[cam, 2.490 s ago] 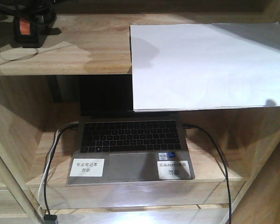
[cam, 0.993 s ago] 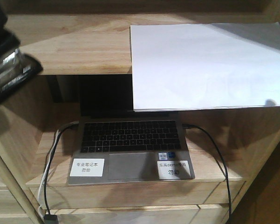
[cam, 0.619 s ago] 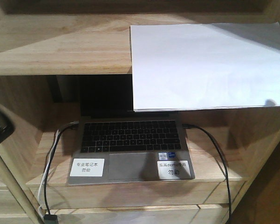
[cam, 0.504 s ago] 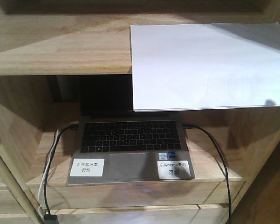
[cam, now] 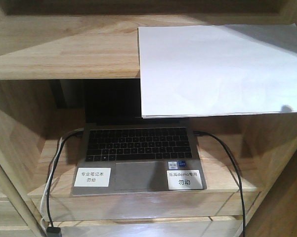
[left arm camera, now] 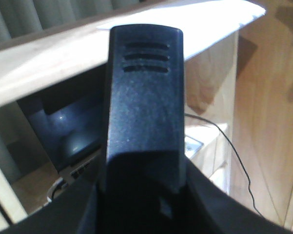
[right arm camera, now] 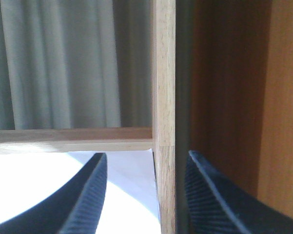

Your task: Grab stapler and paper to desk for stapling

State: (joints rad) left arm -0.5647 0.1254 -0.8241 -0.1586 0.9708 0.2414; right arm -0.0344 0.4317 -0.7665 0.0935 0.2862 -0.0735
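Front view: the white paper [cam: 217,69] lies on the upper shelf [cam: 64,54] at 2 o'clock, its near edge overhanging an open laptop [cam: 138,153] at 6 o'clock. Left wrist view: my left gripper [left arm camera: 141,204], at 6 o'clock, is clenched around the black stapler [left arm camera: 144,97], which rises toward 12 o'clock and fills the centre. Right wrist view: my right gripper [right arm camera: 146,156] is released, its ribbed fingers [right arm camera: 87,195] spread apart. The paper lies at 8 o'clock and a wooden upright [right arm camera: 163,73] stands at 12.
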